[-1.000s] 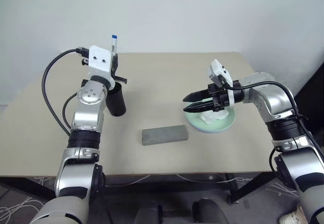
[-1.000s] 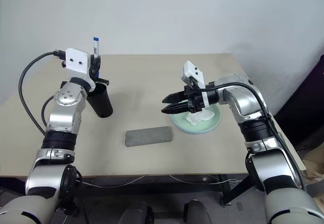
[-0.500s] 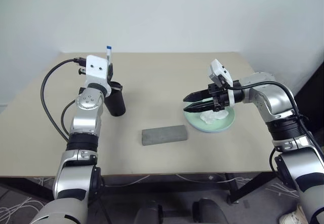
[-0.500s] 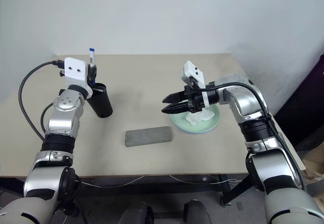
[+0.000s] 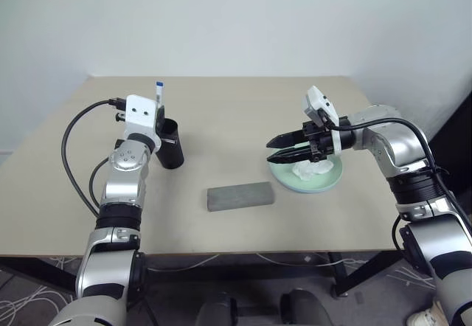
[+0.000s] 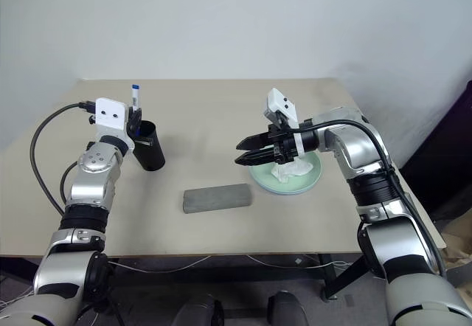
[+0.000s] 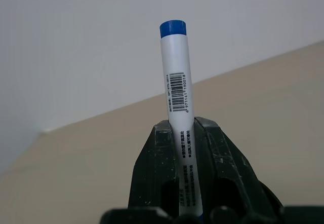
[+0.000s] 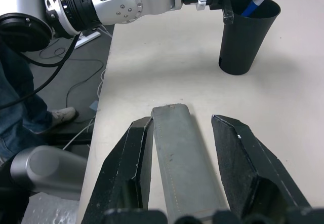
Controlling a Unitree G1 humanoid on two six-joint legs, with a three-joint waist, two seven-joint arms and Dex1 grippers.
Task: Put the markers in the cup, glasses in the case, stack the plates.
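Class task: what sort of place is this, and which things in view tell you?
Probably a lab or office workroom: a plain beige table against a bare white wall, and loose white cables on the grey floor.

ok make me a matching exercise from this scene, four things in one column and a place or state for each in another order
Things:
1. blue-capped marker
2. grey case
3. white tissue
4. black cup

Places or states:
A. lying on the mint green plate
B. standing upright on the table, beside the left hand
C. clamped upright between the left hand's fingers
D. lying flat and closed at the middle of the table's near side

Pairs: 1-C, 2-D, 3-A, 4-B
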